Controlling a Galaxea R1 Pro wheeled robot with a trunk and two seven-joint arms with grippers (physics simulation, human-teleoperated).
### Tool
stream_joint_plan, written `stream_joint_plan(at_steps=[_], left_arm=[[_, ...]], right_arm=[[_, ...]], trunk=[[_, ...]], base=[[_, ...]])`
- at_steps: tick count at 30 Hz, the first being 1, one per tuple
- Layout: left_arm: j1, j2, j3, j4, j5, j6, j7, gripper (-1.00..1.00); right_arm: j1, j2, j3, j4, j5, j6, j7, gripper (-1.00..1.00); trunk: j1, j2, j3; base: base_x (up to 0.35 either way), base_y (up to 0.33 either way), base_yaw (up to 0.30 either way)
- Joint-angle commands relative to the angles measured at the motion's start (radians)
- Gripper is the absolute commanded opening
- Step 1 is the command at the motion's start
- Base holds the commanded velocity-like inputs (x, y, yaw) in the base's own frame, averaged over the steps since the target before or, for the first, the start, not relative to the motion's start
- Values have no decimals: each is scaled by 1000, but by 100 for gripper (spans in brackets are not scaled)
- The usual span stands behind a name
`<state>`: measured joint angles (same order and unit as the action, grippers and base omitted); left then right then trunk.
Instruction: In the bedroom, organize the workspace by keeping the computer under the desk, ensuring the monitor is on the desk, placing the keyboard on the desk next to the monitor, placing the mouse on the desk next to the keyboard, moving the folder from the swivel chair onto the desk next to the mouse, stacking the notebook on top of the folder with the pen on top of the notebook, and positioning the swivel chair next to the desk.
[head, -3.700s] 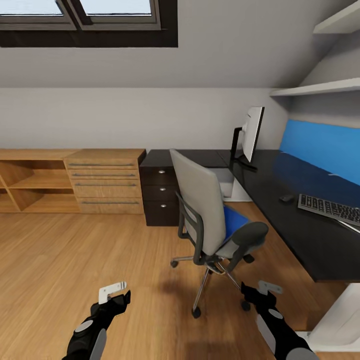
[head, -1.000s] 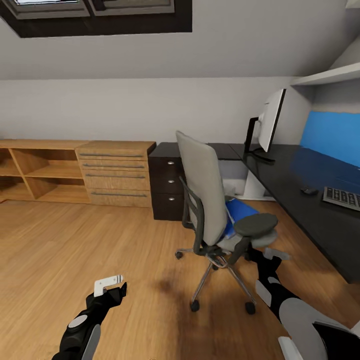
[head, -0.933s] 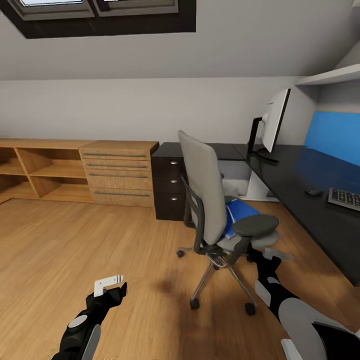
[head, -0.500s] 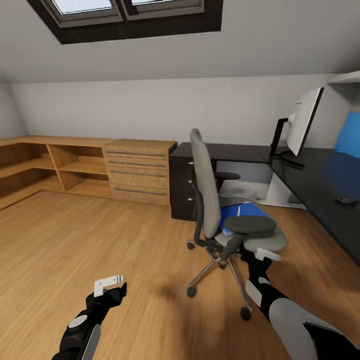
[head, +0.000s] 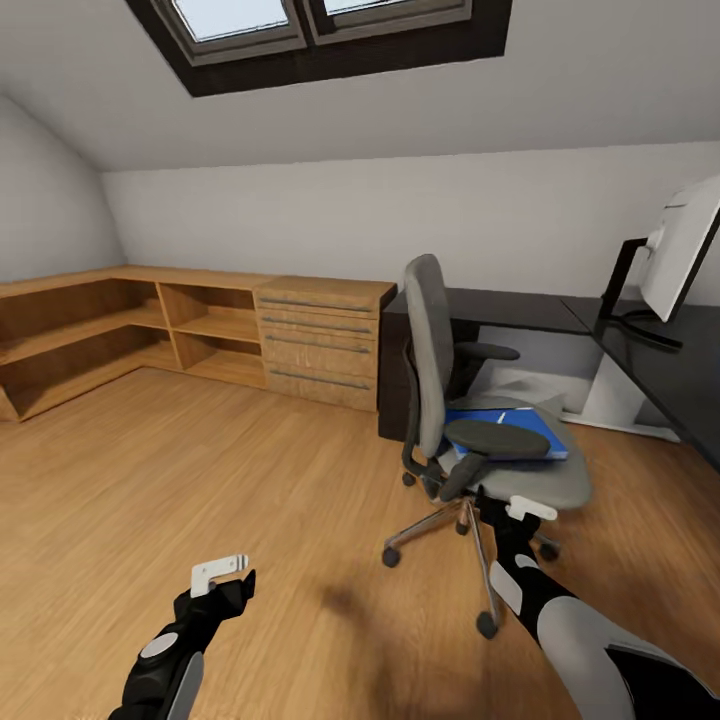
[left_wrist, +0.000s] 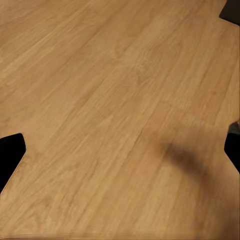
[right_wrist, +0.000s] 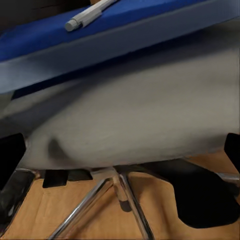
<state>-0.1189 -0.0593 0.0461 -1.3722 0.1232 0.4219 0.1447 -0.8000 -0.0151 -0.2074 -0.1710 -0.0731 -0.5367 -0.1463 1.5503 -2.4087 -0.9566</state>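
Down low and nearest, the left gripper (head: 222, 575) hangs over bare wooden floor (head: 200, 480), well apart from everything else. In the left wrist view its two dark fingertips (left_wrist: 10, 155) sit at opposite edges of the picture with floorboards (left_wrist: 115, 110) between them, so the fingers are spread and hold nothing.

Over to the right gripper (head: 528, 512): it sits just under the front edge of the swivel chair (head: 470, 420) seat, close against it, though whether it touches I cannot tell. In the right wrist view its dark fingertips (right_wrist: 11, 155) are wide apart at the picture's sides, spread open and empty, with the grey seat (right_wrist: 140, 115) directly ahead and the chrome chair base (right_wrist: 120, 200) below.

Just beyond this gripper, on top of the seat, lies the blue folder (head: 510, 432), flat, tucked partly behind the near armrest (head: 495, 438). In the right wrist view the folder (right_wrist: 100, 25) carries a grey pen (right_wrist: 90, 14) lying across its top. No notebook can be made out there.

Further out past the right gripper, the black desk (head: 690, 370) runs along the right, with the monitor (head: 685, 250) upright on it. The chair stands near the desk, not against it.

Farthest from both grippers, wooden drawers (head: 320, 340) and open shelves (head: 130, 330) line the back wall under a skylight (head: 320, 25).
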Motion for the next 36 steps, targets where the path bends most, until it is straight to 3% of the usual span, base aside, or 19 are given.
stream_joint_plan(at_steps=[1,8,21,33,36], left_arm=[[-1,-1,-4,-1,10,4,6,100],[-1,0,-9,0,10,5,6,100],[-1,-1,-11,11,9,2,6,100],[-1,-1,-11,12,10,3,6,100],[-1,-1,-11,12,10,3,6,100]], right_arm=[[-1,-1,11,1,-4,-2,0,100],[-1,-3,11,-1,-4,-2,-1,100],[-1,-5,11,-3,-5,-2,-1,100],[-1,-10,9,-6,-7,-10,-3,100],[0,-15,8,-6,-10,-34,-3,100]], trunk=[[0,0,-1],[0,0,-1],[0,0,4],[-46,84,42],[-46,84,42]], base=[[0,0,264],[0,0,65],[0,0,-153],[0,0,-12],[0,0,0]])
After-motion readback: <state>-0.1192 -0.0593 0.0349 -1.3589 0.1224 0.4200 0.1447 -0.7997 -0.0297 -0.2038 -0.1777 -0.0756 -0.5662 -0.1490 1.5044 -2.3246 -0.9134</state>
